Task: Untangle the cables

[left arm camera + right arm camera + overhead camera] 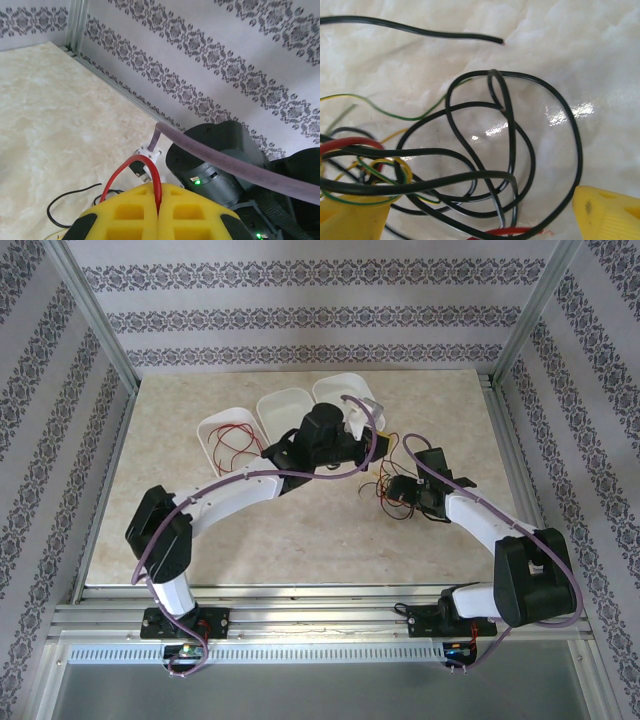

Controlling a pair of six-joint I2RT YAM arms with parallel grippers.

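The right gripper (477, 212) is spread wide, cables (465, 176) at twelve o'clock. A red cable (142, 158) is pinched by the left gripper (158, 192).

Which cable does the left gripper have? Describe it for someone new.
Over the table, find the left gripper, its yellow jaws shut. A red cable arches out of their seam, the only one pinched; the black cable nearby lies loose.

Cables (380, 483) on table (300, 540) mid-R; 3 bins (285, 410) behind; one cable (232, 445) in L bin (215, 425)
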